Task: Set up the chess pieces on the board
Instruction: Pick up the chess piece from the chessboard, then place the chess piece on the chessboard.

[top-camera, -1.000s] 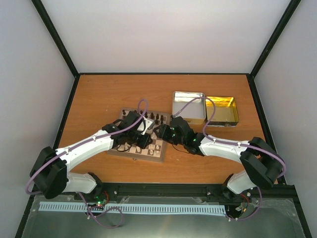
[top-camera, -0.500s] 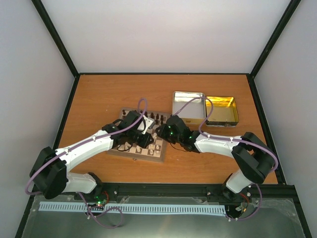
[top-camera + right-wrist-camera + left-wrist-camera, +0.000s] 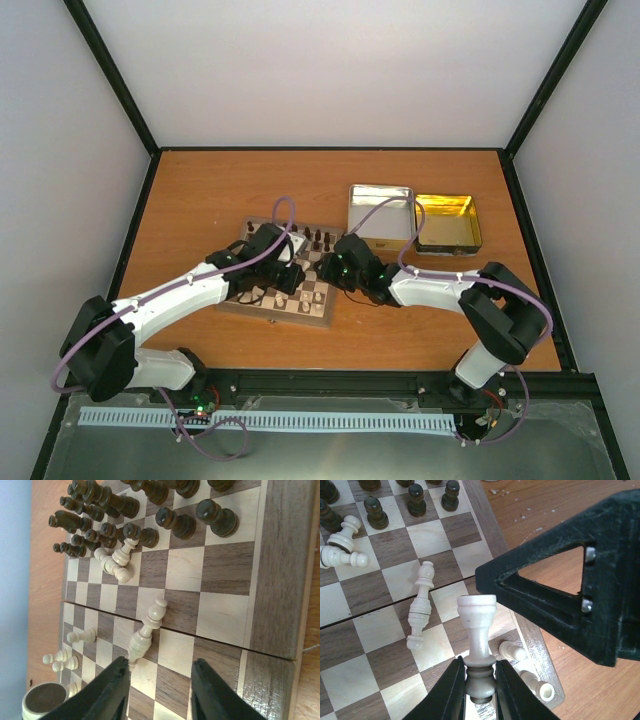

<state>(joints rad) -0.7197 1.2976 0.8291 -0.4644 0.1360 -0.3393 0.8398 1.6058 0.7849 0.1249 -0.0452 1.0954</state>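
The board point(image 3: 318, 312) lies at the table's middle, under both grippers. My left gripper point(image 3: 480, 680) is shut on a cream chess piece point(image 3: 478, 630), gripping its ringed end just above the board's near right corner. My right gripper point(image 3: 161, 690) hovers low over the board point(image 3: 225, 570) with its jaws apart and nothing between them. A fallen cream piece point(image 3: 145, 632) lies on its side, its end at the tip of the left finger point(image 3: 107, 690). Dark pieces point(image 3: 175, 522) stand in rows on the far side. More cream pieces point(image 3: 340, 547) lie toppled.
A silver tin point(image 3: 381, 213) and a gold tin point(image 3: 447, 222) stand open, right of the board at the back. The right gripper's black body point(image 3: 560, 595) hangs close beside the left gripper. Two cream pieces point(image 3: 530, 677) lie at the board's edge.
The right arm has come down lower over the board, and its jaws have narrowed. The left arm has not moved and keeps its hold on the cream piece.
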